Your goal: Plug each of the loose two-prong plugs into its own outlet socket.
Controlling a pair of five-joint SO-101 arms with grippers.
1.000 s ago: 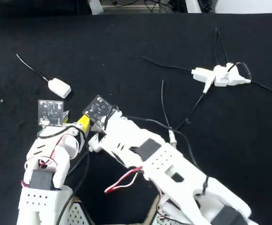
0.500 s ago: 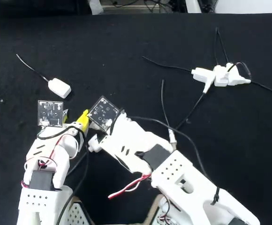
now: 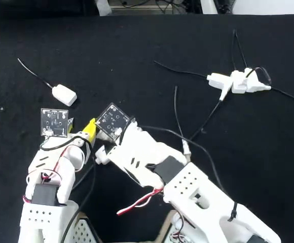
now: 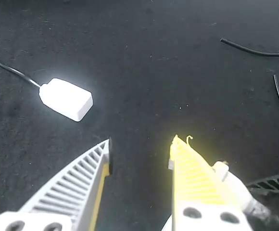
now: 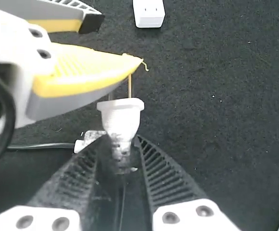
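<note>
A white outlet socket (image 3: 64, 94) on a thin black cable lies on the black cloth at the left; it shows again as the socket (image 4: 66, 98) and the socket (image 5: 149, 12). My right gripper (image 5: 119, 139) is shut on a white two-prong plug (image 5: 120, 113), prongs pointing toward that socket. In the high view the right gripper (image 3: 105, 151) sits close beside my left gripper (image 3: 79, 129). The left gripper (image 4: 139, 147) is open with nothing between its fingers, short of the socket. The plug (image 4: 226, 174) sits just beside the left gripper's yellow finger (image 4: 190, 173).
A cluster of white plug and socket pieces (image 3: 238, 81) with black cables lies at the far right. Loose black cables (image 3: 177, 114) cross the middle of the cloth. Square black tags (image 3: 54, 121) sit on the wrists.
The right arm shifted slightly to the right and turned over the first half second, its black tag moving with it. Since then nothing has moved. The left arm has stayed still.
</note>
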